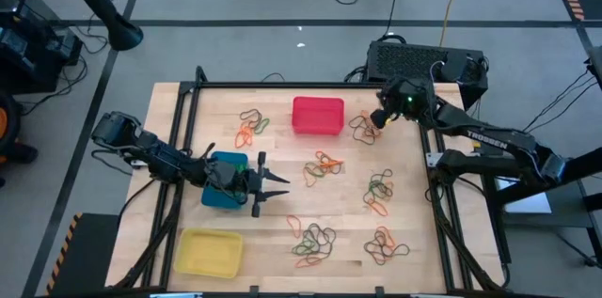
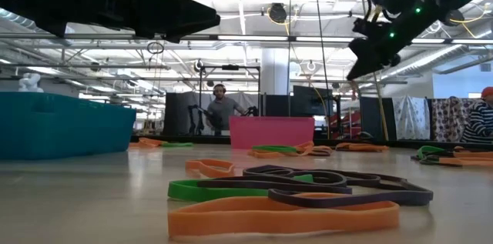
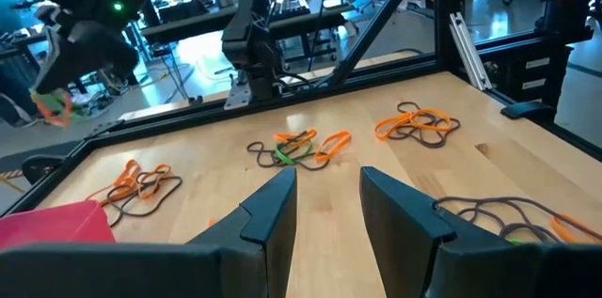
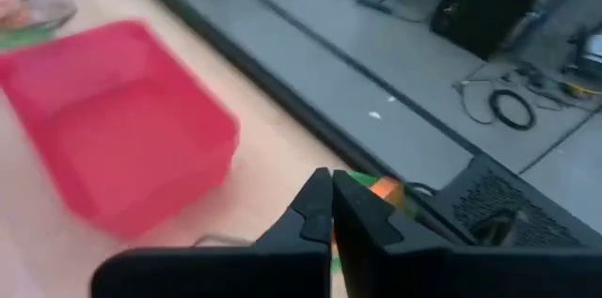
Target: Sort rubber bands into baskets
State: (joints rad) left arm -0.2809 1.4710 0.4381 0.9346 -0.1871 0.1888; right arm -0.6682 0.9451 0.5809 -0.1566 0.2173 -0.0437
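Rubber bands in orange, green and dark lie in several small heaps on the wooden table (image 1: 282,204), such as one at mid table (image 1: 323,168) and one near the front (image 1: 313,240). The red basket (image 1: 317,115) stands at the far middle, the blue basket (image 1: 224,183) at the left, and the yellow basket (image 1: 209,251) at the near left. My right gripper (image 1: 379,117) hangs to the right of the red basket, raised above the table and shut on an orange and a green band. My left gripper (image 1: 273,185) stays open beside the blue basket, holding nothing. My right gripper pinches an orange and a green rubber band (image 4: 381,188) between its two shut fingertips (image 4: 315,206). The fingers slant downward, coming from the table's right side. The bands (image 3: 52,105) hang slack just below the fingertips, lifted clear of the table.
A heap of bands (image 1: 362,129) lies just under the right gripper, and others lie at the far left (image 1: 252,124) and the right (image 1: 379,190). A black frame (image 1: 193,101) rims the table. A person (image 2: 222,109) stands in the room beyond.
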